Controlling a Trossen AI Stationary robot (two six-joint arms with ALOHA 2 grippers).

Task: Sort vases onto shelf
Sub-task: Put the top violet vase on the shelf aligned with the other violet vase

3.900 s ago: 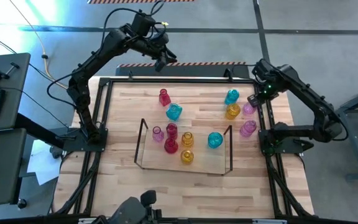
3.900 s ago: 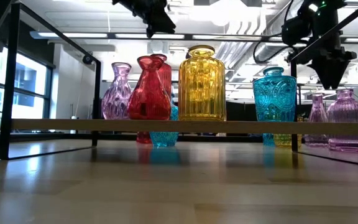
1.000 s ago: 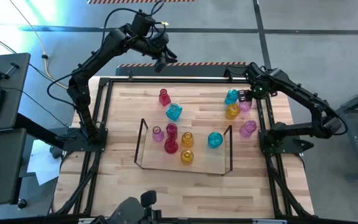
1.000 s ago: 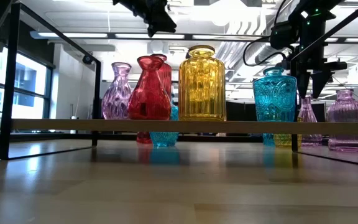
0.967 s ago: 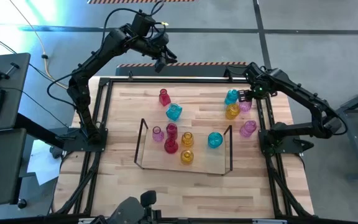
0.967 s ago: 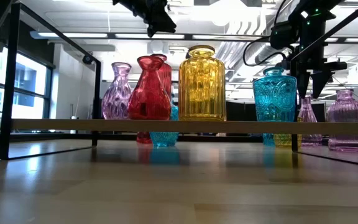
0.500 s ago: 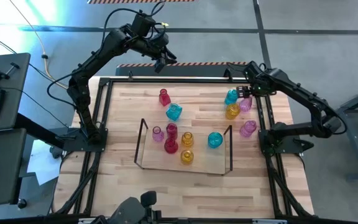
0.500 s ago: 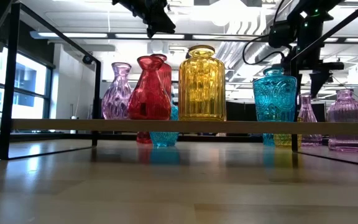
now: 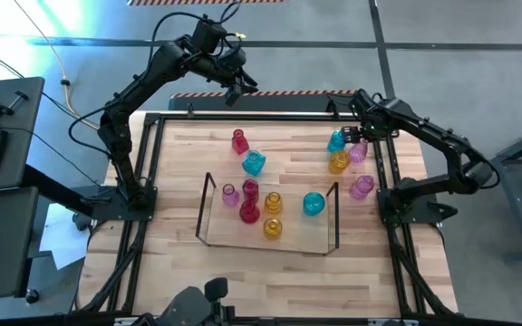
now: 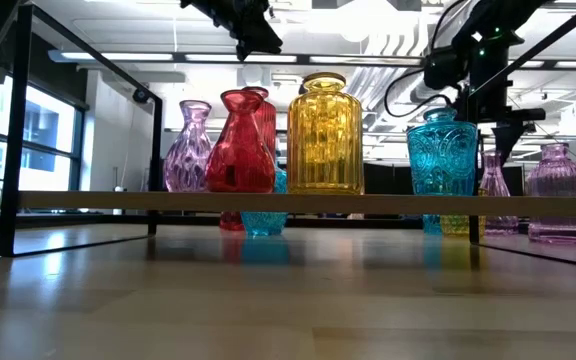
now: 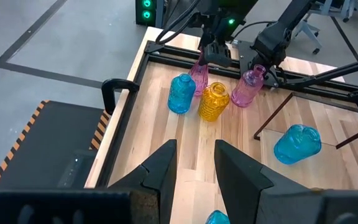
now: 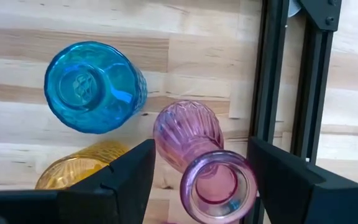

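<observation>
Shelf (image 9: 325, 247) nearest, holding six vases. Beyond its right end, right gripper (image 12: 197, 180) had dropped over pink vase (image 12: 199, 154), fingers spread wide either side of the neck, not yet clamped; grasp seemed next. Left gripper (image 9: 239, 88) hung farthest, half-open, empty. Pink vase's base visible beyond its own neck.

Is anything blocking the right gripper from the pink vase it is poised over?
Nothing visible does. The right gripper hangs open directly over the pink vase, its neck between the fingers. The cyan vase and amber vase stand close beside it, outside the fingers.
</observation>
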